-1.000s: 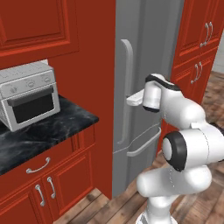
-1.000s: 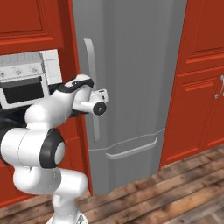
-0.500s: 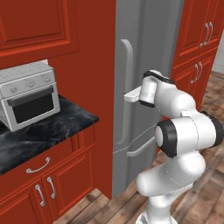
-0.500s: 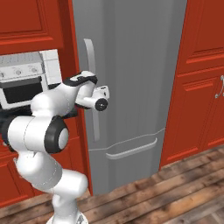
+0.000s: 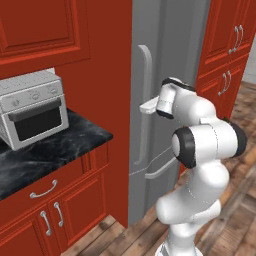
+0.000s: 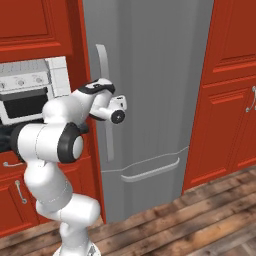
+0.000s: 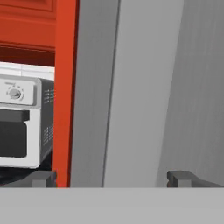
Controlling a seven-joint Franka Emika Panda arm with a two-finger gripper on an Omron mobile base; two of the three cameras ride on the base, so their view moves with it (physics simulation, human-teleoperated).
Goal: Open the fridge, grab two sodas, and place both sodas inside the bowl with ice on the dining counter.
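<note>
The tall grey fridge (image 5: 170,50) (image 6: 150,75) stands shut between red cabinets. Its long vertical bar handle (image 5: 145,75) (image 6: 102,60) runs down the door's left edge. My gripper (image 5: 148,106) (image 6: 114,101) is open at the handle, about mid-height. In the hand view the handle (image 7: 135,87) rises between the two dark tips of the gripper (image 7: 111,178), which touch nothing. The sodas are hidden behind the shut door. The bowl and the dining counter are out of view.
A white toaster oven (image 5: 32,112) (image 7: 22,127) sits on a black marble counter (image 5: 55,150) with red drawers, left of the fridge. Tall red cabinets (image 6: 232,90) stand to the right. The floor (image 6: 190,220) is wood planks.
My hand has moved left and forward, up to the fridge handle, and the elbow has swung in toward the fridge. The jaws stay wide and the door stays shut.
</note>
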